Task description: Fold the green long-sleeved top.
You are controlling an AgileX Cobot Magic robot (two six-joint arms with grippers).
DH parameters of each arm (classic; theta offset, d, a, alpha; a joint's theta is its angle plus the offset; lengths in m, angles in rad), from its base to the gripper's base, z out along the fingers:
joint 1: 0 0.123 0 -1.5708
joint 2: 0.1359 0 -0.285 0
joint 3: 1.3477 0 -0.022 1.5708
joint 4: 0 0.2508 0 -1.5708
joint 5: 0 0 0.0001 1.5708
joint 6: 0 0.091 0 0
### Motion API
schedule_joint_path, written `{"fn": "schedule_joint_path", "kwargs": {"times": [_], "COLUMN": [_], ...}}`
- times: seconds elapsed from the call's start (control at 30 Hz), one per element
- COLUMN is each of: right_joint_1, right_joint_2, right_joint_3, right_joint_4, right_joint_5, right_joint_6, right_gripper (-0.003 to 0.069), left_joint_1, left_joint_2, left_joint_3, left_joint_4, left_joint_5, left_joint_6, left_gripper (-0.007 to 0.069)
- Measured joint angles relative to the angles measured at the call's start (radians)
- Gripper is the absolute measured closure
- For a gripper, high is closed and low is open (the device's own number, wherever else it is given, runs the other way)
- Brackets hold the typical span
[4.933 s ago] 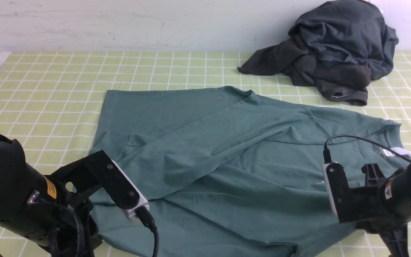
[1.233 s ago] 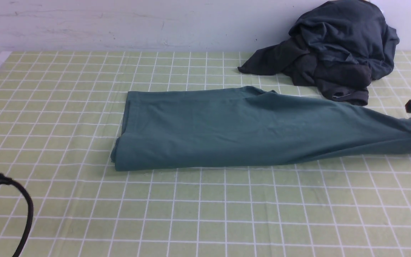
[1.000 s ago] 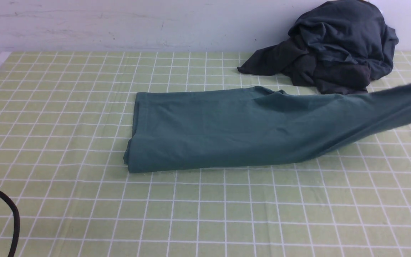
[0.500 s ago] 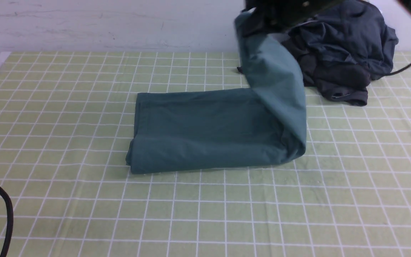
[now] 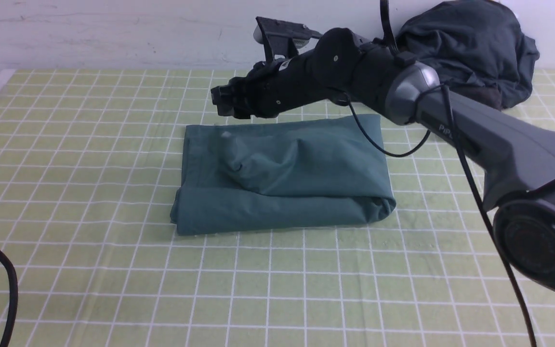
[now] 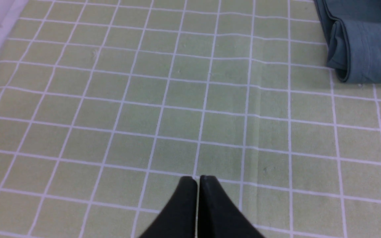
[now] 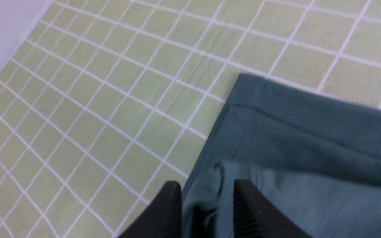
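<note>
The right gripper (image 7: 206, 193) has its 2 fingertips parted, with the green top (image 5: 282, 209) showing between them; it is released. Whether either tip touches the cloth, I cannot tell. The left gripper (image 6: 198, 181) is clenched, its 2 tips together over the checked table cover (image 6: 117, 109), well apart from the top.

The 1 green top lies on the cover in front of the right gripper, on the robot's side of it, and reaches out to that gripper's right. It is partly folded into layers: 1 loose, rumpled fold lies across the flatter cloth underneath, running from near the right gripper toward the right end of the bundle.

On the right arm (image 5: 403, 91), behind its gripper, the letters "PiP" can be read; the rest of the word is too unclear. Farther to the right gripper's right, behind that arm, sits 1 pile of dark clothes (image 5: 480, 43), partly hidden; I cannot count the pieces. A pale wall (image 5: 113, 33) rises beyond the right gripper. 1 black cable (image 5: 13, 289) curves well to the right gripper's left, closer to the robot.
</note>
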Motion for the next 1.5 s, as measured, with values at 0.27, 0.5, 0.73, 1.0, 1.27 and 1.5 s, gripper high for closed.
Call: {"fn": "schedule_joint_path", "kwargs": {"times": [0.27,0.5,0.73,1.0,1.27,1.5], "right_joint_1": [0.000,0.042,0.091,0.035,-0.150,-0.349], "right_joint_2": [-0.004,0.104,0.137,-0.061,-0.433,-0.751], "right_joint_3": [-0.003,-0.005,-0.031,-0.180,-0.152,0.153], "right_joint_4": [-0.067,-0.069,-0.070,-0.083,-0.096,-0.117], "right_joint_5": [0.107,0.126,0.106,0.326,0.425,0.328], "right_joint_6": [-0.049,-0.064,-0.251,-0.290,-0.290,-0.292], "right_gripper": [0.0401,0.0589,0.0669,0.0672,0.0672,0.0672], "left_joint_1": [0.000,0.000,0.000,0.000,0.000,0.000], "left_joint_2": [0.000,0.000,0.000,0.000,0.000,0.000], "left_joint_3": [0.000,0.000,0.000,0.000,0.000,0.000], "left_joint_4": [0.022,0.024,0.026,0.026,-0.020,-0.081], "left_joint_5": [-0.018,-0.038,-0.045,-0.065,-0.068,-0.090], "left_joint_6": [0.001,0.001,0.002,0.029,0.050,0.094], "left_gripper": [0.0627,0.0627,0.0627,0.0627,0.0627,0.0627]}}
